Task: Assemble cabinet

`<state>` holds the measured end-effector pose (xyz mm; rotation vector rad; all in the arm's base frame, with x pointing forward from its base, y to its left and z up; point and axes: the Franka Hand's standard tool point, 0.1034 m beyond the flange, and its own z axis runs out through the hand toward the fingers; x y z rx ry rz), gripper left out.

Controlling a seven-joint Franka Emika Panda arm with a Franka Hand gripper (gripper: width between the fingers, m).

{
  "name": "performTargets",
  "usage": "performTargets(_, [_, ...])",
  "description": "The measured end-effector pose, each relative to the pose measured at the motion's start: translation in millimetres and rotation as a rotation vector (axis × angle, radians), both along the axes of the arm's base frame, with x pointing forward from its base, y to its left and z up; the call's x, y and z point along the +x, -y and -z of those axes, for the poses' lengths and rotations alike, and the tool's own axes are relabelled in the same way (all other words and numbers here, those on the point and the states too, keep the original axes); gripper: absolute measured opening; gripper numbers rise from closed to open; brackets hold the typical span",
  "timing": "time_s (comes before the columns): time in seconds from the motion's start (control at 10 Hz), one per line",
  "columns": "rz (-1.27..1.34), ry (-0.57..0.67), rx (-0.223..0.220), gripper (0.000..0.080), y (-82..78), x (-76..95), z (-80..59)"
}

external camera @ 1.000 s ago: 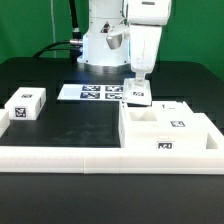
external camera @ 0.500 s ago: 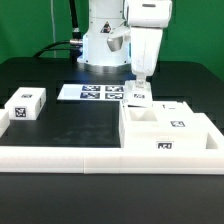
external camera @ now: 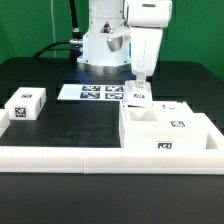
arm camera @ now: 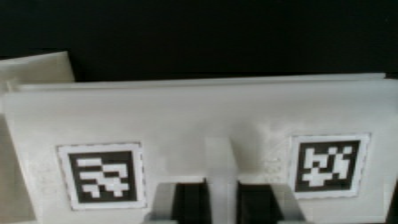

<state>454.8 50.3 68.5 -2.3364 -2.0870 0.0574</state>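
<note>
You find the gripper [external camera: 139, 88] at frame centre, by the upper left corner of the cabinet [external camera: 145, 140]. Its fingers [arm camera: 187, 205] appear pinched on a thin upright fin in the middle of a white tagged panel [arm camera: 196, 120].

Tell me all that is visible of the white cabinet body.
The cabinet is a white boxy body, plastic by its look, lying with its hollow compartments open upward. Square black-and-white tags mark its front wall and top. It rests on the black table at the exterior view's right; the gripper hangs at its far corner, contact unclear.
</note>
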Motion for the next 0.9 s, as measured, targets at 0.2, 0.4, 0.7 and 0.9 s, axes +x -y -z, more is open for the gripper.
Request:
performTargets(0.2, [0.001,-0.001,-0.001,0.0068,0.0,2.3,-0.4])
performTargets(0.4, [0.001,-0.006,-0.001,0.0068,-0.2,2.2,0.5])
performTargets(0.7, [-0.001,-0.010,0.002,0.0068,-1.3,1.6,4.6])
performTargets(0.9, [-0.003,-0.010,0.003,0.0068,-2.2,1.8,4.4])
